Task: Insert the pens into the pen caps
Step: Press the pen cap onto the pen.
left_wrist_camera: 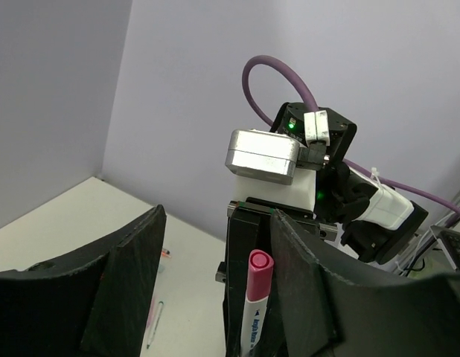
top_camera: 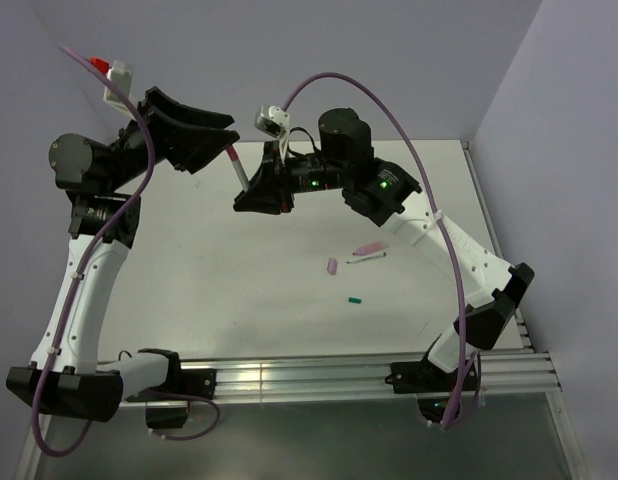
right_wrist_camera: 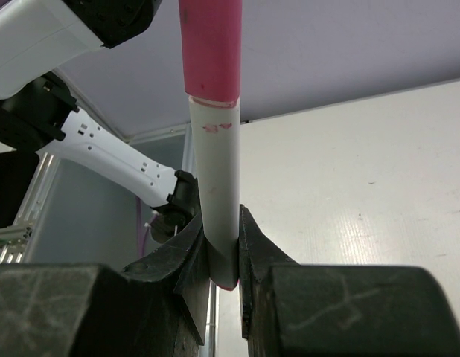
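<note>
- My right jaws are clamped narrow on one end of a white-barrelled pen (right_wrist_camera: 215, 186), holding it tilted above the counter (top_camera: 239, 300).
- The pen's pink end (left_wrist_camera: 260, 274) reaches up between my left jaws, which stand wide on either side of it. I cannot tell whether one side touches it.
- To the right on the counter lie a lilac cap (top_camera: 332, 266) and a teal cap (top_camera: 355, 298), apart from each other.
- Near them, just beside each other, are a pink piece (top_camera: 368, 248) and a slim pen (top_camera: 367, 259), both too small to read clearly.
</note>
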`<state>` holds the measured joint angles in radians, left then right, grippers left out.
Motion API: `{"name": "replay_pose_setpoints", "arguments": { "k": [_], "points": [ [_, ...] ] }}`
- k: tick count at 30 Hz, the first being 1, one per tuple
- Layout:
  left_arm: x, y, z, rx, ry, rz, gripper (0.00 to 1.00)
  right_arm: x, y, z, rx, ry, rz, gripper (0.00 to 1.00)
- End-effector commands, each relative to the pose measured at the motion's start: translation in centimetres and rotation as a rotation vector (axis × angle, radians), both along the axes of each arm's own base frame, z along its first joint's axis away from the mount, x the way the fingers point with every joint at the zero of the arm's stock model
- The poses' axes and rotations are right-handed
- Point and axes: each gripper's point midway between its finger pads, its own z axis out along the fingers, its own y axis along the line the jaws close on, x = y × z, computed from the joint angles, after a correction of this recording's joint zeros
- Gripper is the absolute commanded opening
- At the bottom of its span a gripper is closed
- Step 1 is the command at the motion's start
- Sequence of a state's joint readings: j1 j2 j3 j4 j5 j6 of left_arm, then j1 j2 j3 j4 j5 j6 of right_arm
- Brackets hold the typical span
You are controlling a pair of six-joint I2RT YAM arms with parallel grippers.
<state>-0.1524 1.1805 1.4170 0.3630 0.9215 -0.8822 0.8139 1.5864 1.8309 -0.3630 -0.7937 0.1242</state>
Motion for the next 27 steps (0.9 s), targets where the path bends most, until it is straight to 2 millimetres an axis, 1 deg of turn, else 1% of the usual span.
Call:
{"name": "replay_pose_setpoints", "arguments": {
  "k": [1,6,7,9,10,15,16,19,21,23,25,27],
  "points": [
    [-1.1,-0.3,1.2,-0.011,-0.036,-0.049,0.63,-0.6,-0.2,1.5,0.037,-0.049,0.011,0.0],
    [-1.2,-0.6,0.8,-0.011,-0.015,-0.081,0.53,-0.4,-0.2,1.5,0.036,-0.054,0.0,0.0],
    [-1.3,-0.7,0.7,-0.009,-0.016,-0.088,0.49,-0.4,-0.2,1.7,0.039,-0.056,0.003,0.0],
    [-1.5,-0.8,0.7,-0.008,-0.021,-0.096,0.45,-0.4,0.0,1.5,0.036,-0.049,0.007,0.0],
    [-1.5,-0.8,0.6,-0.007,-0.02,-0.099,0.39,-0.3,0.0,1.5,0.036,-0.049,0.003,0.0],
    [-1.7,-1.0,0.5,0.006,-0.012,-0.121,0.22,-0.2,-0.1,2.0,0.044,-0.058,0.0,0.0],
    [-1.7,-1.0,0.4,0.011,-0.013,-0.121,0.14,-0.2,-0.1,2.0,0.044,-0.058,0.0,0.0],
    [-1.6,-0.9,0.0,0.016,0.003,-0.114,0.0,0.0,-0.1,2.2,0.048,-0.061,-0.003,0.0],
    [-1.7,-1.0,-0.2,0.015,0.001,-0.124,0.0,-0.3,-0.3,2.8,0.058,-0.07,0.001,0.0],
    [-1.9,-1.1,-0.8,0.019,0.003,-0.142,0.0,-0.5,-0.4,3.0,0.062,-0.071,0.01,0.0],
    [-2.7,-1.3,-1.5,0.025,-0.02,-0.193,0.0,-0.8,-0.5,3.3,0.068,-0.069,0.031,0.0],
    [-3.1,-1.4,-2.0,-0.002,0.003,-0.236,0.0,-1.1,-0.5,3.5,0.073,-0.07,0.04,0.0]
  ]
}}
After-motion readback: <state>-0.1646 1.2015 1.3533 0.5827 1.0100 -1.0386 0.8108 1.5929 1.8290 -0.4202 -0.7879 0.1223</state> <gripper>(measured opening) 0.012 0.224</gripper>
